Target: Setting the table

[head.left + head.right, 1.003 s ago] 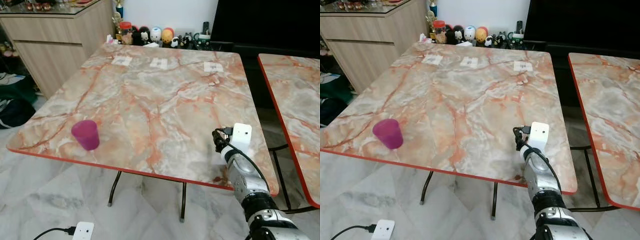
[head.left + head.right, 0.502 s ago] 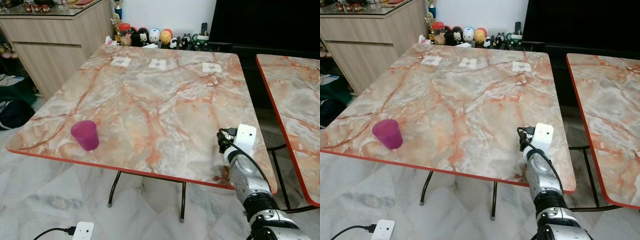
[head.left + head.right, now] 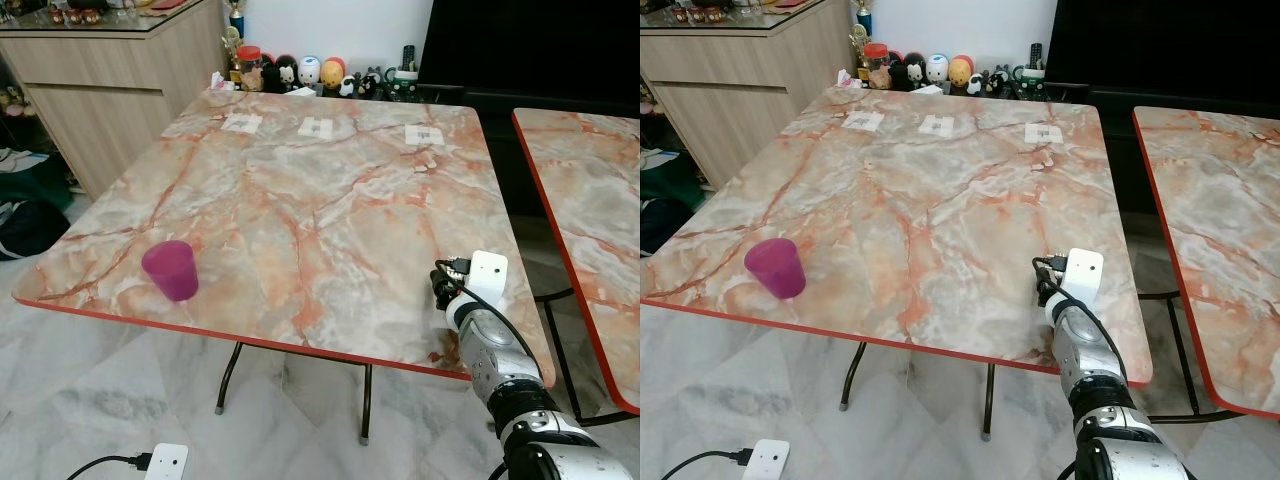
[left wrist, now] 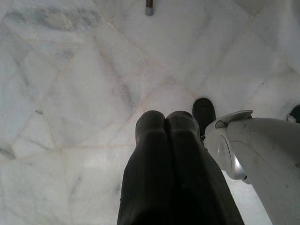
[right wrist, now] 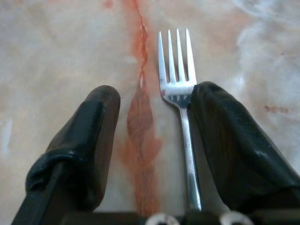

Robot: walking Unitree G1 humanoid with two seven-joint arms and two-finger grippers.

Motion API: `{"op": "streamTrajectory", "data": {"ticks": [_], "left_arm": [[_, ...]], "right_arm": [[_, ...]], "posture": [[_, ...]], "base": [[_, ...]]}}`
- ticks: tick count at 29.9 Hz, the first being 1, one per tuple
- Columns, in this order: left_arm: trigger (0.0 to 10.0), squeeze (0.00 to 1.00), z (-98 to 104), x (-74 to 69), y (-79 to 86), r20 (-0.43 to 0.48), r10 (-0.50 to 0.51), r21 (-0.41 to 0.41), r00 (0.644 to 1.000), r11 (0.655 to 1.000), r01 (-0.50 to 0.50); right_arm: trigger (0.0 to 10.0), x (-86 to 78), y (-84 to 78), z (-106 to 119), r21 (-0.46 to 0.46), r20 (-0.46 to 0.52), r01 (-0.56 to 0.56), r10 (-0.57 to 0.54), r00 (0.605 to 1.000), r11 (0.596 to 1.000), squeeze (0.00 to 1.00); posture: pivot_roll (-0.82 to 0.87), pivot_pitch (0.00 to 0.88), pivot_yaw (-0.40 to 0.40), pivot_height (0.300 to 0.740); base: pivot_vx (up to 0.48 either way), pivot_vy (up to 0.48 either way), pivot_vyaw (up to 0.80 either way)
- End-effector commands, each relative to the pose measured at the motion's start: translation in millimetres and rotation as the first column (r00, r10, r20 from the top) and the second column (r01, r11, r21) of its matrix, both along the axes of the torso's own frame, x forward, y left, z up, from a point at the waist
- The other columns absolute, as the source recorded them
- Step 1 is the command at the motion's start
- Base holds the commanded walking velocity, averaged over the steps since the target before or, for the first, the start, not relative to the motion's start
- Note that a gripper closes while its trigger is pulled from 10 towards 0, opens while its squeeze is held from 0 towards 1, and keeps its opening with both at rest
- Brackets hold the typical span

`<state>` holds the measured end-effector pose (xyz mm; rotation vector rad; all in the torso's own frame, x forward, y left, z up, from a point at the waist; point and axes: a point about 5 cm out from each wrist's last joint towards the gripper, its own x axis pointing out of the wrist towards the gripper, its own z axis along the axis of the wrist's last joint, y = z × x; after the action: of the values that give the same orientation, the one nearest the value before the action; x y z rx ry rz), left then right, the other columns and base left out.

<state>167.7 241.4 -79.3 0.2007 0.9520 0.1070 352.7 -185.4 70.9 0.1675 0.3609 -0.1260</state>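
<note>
A silver fork [image 5: 181,89] lies flat on the marble table [image 3: 300,200], tines pointing away from my wrist. My right gripper [image 5: 157,101] is open and low over the table's near right corner [image 3: 441,287]. The fork's neck runs between the two fingers, close against one black finger [image 5: 225,126]. A purple cup [image 3: 171,270] stands upright near the table's front left edge, far from the gripper. My left gripper [image 4: 164,123] hangs idle over the white floor, fingers shut with nothing in them.
A second marble table [image 3: 590,180] stands to the right across a narrow gap. A wooden cabinet [image 3: 110,80] is at the back left. Figurines and a jar [image 3: 300,70] line the far edge, near three paper labels [image 3: 318,127]. My left wrist's white camera is above the floor.
The head views have shifted slightly. My right gripper stays at the near right corner, hardly moved. The cup has not moved.
</note>
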Motion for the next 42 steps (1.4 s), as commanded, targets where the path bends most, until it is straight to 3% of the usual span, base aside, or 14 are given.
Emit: {"op": "streamTrajectory", "data": {"ticks": [1,17,18,19,20,21,22,42], "left_arm": [[10.0,0.0,-2.0,-5.2,2.5,-0.026,0.008,0.002,1.0,1.0,-0.008],[10.0,0.0,-2.3,-5.9,2.6,-0.031,0.009,-0.003,0.999,1.0,-0.009],[10.0,0.0,-2.4,-6.0,2.6,-0.031,0.008,-0.004,0.999,1.0,-0.008],[10.0,0.0,-2.4,-6.1,2.5,-0.031,0.008,-0.004,0.999,1.0,-0.008],[10.0,0.0,-2.4,-6.1,2.5,-0.031,0.008,-0.005,0.999,1.0,-0.008],[10.0,0.0,-2.4,-6.1,2.5,-0.031,0.008,-0.005,0.999,1.0,-0.008],[10.0,0.0,-2.5,-6.1,2.5,-0.032,0.008,-0.006,0.999,1.0,-0.008],[10.0,0.0,-3.1,-6.5,1.3,-0.04,0.004,-0.021,0.999,1.0,-0.005]], "right_arm": [[10.0,2.0,-0.2,1.4,-0.003,-0.007,-0.002,0.002,1.0,1.0,0.0],[10.0,-4.2,-3.5,-10.2,-0.033,-0.068,0.001,-0.004,0.998,0.999,0.0],[9.6,-4.7,-3.3,-11.1,-0.034,-0.071,0.0,-0.003,0.997,0.999,0.0],[3.8,-5.5,-3.1,-12.4,-0.035,-0.076,-0.001,-0.002,0.997,0.999,0.0],[1.1,-6.0,-2.6,-13.4,-0.035,-0.081,-0.005,0.002,0.997,0.999,0.0],[1.1,-6.4,-2.3,-14.0,-0.035,-0.084,-0.007,0.004,0.996,0.999,0.0],[0.0,-6.9,-1.6,-15.2,-0.034,-0.089,-0.012,0.009,0.996,0.999,0.0],[0.0,-8.8,1.0,-18.9,-0.031,-0.099,-0.022,0.018,0.995,0.999,0.0]], "posture": [[0.05,0.027,-0.003,0.74],[0.05,0.029,-0.003,0.74],[0.05,0.029,-0.002,0.74],[0.05,0.029,-0.002,0.74],[0.05,0.029,-0.002,0.74],[0.05,0.029,-0.002,0.74],[0.05,0.029,-0.002,0.74],[0.06,0.026,-0.003,0.74]], "base": [[0.0,0.0,0.0],[0.0,0.0,0.0],[0.0,0.0,0.0],[0.0,0.0,0.0],[0.0,0.0,0.0],[0.0,0.0,0.0],[0.0,0.0,0.0],[0.0,0.0,0.0]]}}
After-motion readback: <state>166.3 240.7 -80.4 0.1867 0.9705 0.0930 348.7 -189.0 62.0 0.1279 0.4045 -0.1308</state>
